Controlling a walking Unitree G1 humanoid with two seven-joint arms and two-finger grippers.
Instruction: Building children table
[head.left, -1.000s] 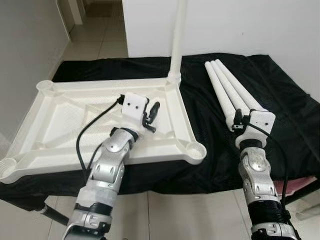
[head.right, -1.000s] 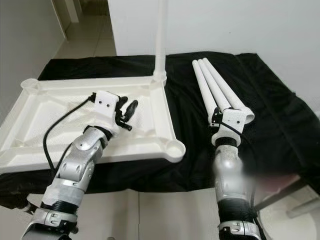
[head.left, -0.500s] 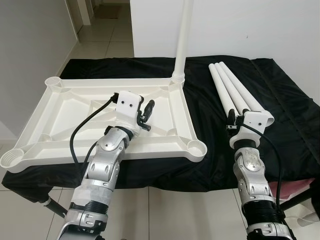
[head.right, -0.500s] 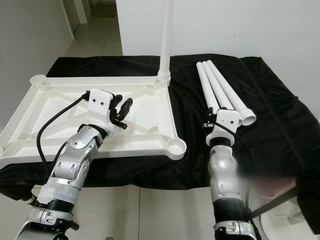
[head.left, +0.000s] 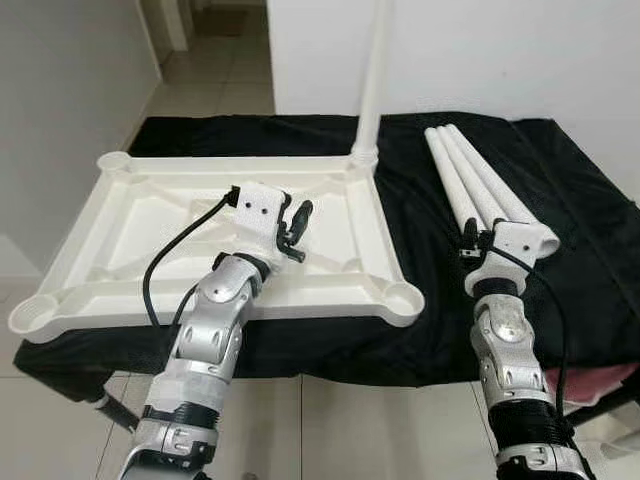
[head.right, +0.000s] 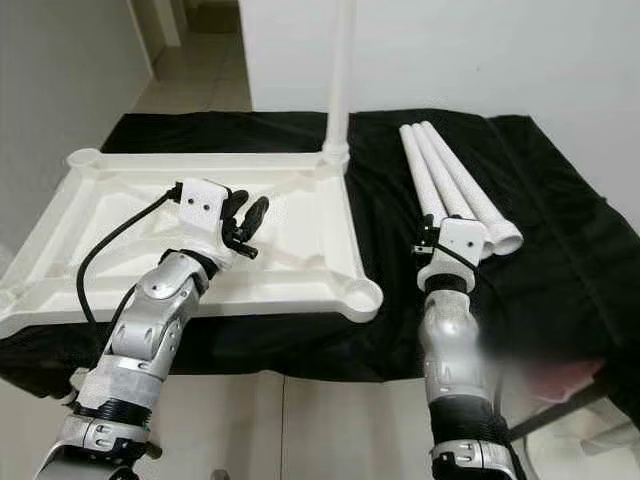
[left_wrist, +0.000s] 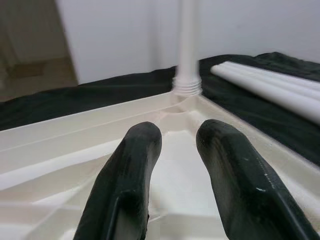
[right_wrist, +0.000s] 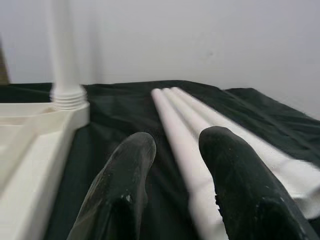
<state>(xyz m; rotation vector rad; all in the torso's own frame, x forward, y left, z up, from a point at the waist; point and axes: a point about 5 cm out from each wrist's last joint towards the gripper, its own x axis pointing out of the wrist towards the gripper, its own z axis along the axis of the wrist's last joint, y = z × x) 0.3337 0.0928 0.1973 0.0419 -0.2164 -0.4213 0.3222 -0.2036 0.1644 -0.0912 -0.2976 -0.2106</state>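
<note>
A white plastic table top (head.left: 130, 230) lies upside down on a black cloth. One white leg (head.left: 372, 80) stands upright in its far right corner socket. Three loose white legs (head.left: 470, 180) lie side by side on the cloth to the right. My left gripper (head.left: 298, 228) hovers over the right half of the table top's underside, open and holding nothing; its fingers (left_wrist: 135, 165) point toward the standing leg (left_wrist: 187, 45). My right gripper (head.left: 470, 242) sits at the near ends of the loose legs, open, with the leftmost leg (right_wrist: 182, 135) lying just beyond its fingertips.
The black cloth (head.left: 570, 190) covers the whole work surface up to a white wall. Open round sockets show at the table top's near right (head.left: 405, 298), near left (head.left: 30, 318) and far left (head.left: 115, 160) corners. Tiled floor runs along the left. Something pink (head.left: 600, 375) sits low right.
The whole picture has shifted, so the camera has moved. Both grippers keep about the same places over the table top and at the legs' near ends.
</note>
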